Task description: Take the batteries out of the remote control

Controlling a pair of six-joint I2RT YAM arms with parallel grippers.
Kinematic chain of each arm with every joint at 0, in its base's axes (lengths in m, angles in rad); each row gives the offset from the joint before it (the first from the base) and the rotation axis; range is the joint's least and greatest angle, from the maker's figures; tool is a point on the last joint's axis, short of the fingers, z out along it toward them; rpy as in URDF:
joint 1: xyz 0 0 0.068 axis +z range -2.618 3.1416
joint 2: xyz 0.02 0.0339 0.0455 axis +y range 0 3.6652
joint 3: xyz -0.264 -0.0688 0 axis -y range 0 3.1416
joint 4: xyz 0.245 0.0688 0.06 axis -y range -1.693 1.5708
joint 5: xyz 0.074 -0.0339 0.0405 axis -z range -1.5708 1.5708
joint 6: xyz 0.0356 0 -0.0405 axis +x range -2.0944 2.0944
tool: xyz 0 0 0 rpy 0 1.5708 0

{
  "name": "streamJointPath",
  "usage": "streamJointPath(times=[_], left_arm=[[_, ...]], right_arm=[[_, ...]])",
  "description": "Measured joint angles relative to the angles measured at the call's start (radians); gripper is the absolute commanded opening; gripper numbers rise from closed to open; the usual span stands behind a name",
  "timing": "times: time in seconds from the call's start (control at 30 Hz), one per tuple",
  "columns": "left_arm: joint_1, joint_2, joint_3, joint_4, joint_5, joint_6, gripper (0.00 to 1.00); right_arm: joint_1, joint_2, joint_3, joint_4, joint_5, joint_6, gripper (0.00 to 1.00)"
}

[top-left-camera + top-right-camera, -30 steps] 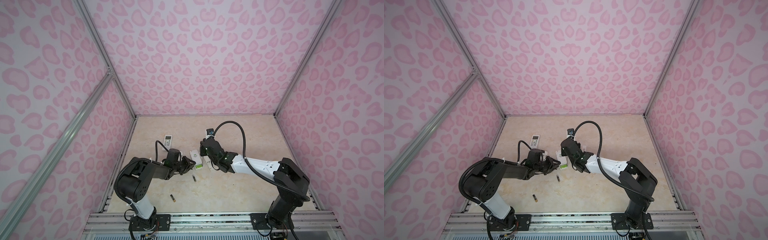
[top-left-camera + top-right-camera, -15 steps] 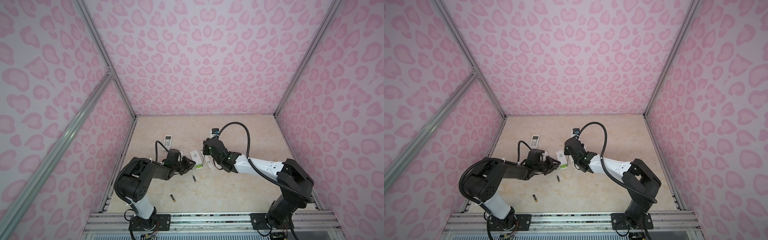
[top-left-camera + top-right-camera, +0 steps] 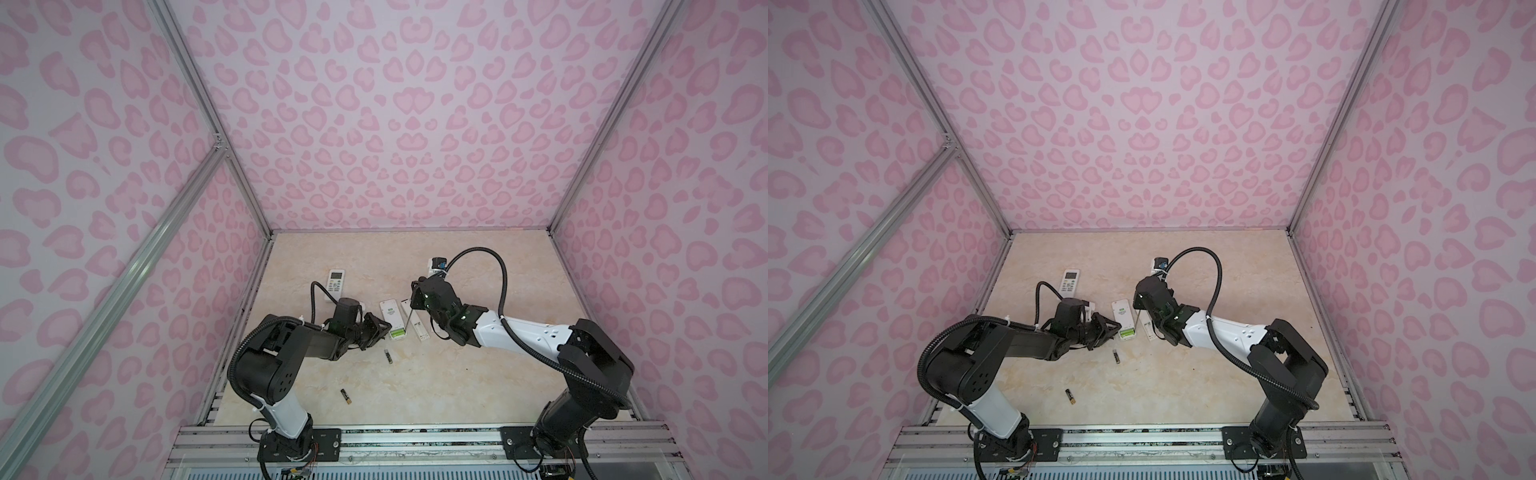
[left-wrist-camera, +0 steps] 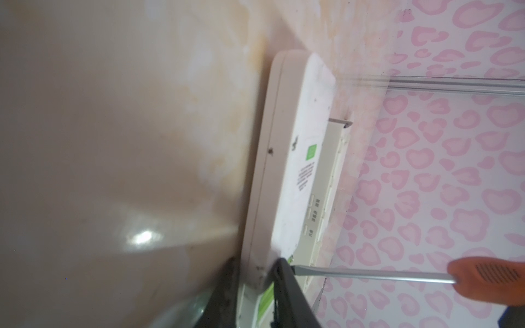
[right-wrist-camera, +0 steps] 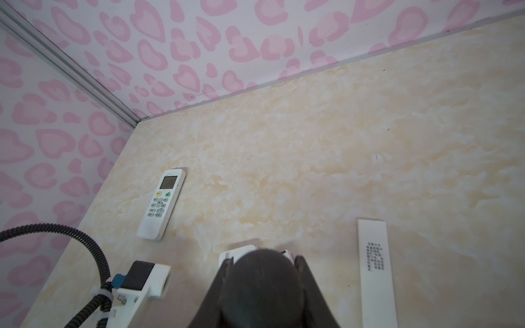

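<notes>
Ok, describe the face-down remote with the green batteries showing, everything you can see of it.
The remote is a white plastic slab lying back up on the marbled table, a printed label with a green square on it. Its near end is uncovered, lime green batteries still inside. The left end effector pinches that end's corner; the screwdriver tip sits at the open compartment.

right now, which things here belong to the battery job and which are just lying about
in the job: opened remote, green batteries inside it, screwdriver, loose battery, second loose battery
lying about: face-up remote, white cover plate
</notes>
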Motion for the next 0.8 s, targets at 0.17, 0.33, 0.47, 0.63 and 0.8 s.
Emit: streamJointPath(times=[0.17,0.33,0.47,0.63,0.8], left_arm=[[0.0,-0.001,-0.002,0.001,0.0,0.0,0.25],[0.0,-0.004,-0.004,0.001,-0.002,0.0,0.25],[0.0,-0.005,-0.004,0.0,-0.003,0.0,0.25],[0.0,-0.006,-0.005,0.0,-0.004,0.0,0.25],[0.0,-0.006,-0.002,0.0,-0.004,0.0,0.25]], right_arm=[[-0.011,0.0,-0.012,0.014,-0.01,0.032,0.0],[-0.019,-0.003,-0.021,0.024,-0.018,0.051,0.0],[-0.027,-0.012,-0.04,0.038,-0.024,0.075,0.0],[-0.036,-0.018,-0.056,0.052,-0.031,0.103,0.0],[-0.044,-0.026,-0.067,0.056,-0.039,0.12,0.0]])
